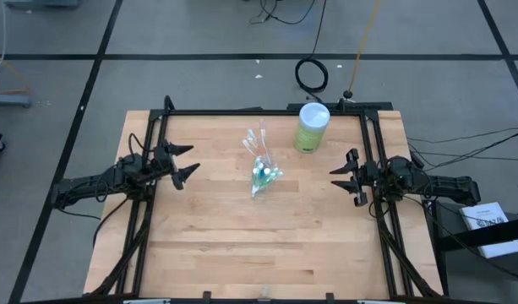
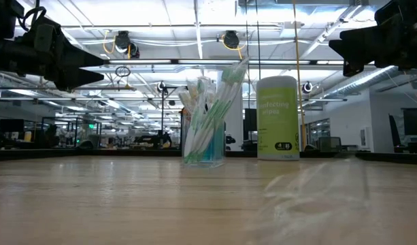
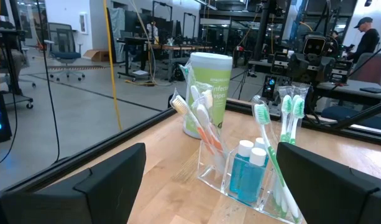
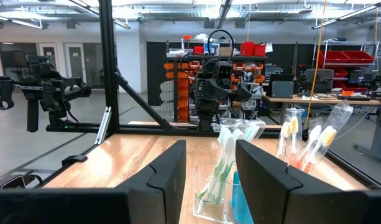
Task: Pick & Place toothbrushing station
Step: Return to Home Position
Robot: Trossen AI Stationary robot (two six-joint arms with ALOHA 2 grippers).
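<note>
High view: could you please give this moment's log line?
left end effector: open, left side | right end effector: open, right side | toothbrushes: in clear organizer, centre

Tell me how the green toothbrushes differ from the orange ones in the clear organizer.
Colour: the green toothbrushes have green-and-white handles, the orange toothbrushes orange-and-white ones. Place: the orange toothbrushes stand in the end compartment of the organizer nearest the lime-green canister. The green toothbrushes stand at the opposite end, with the white-capped blue bottles between the two sets. Shared: both sets stand heads up in the same organizer.
</note>
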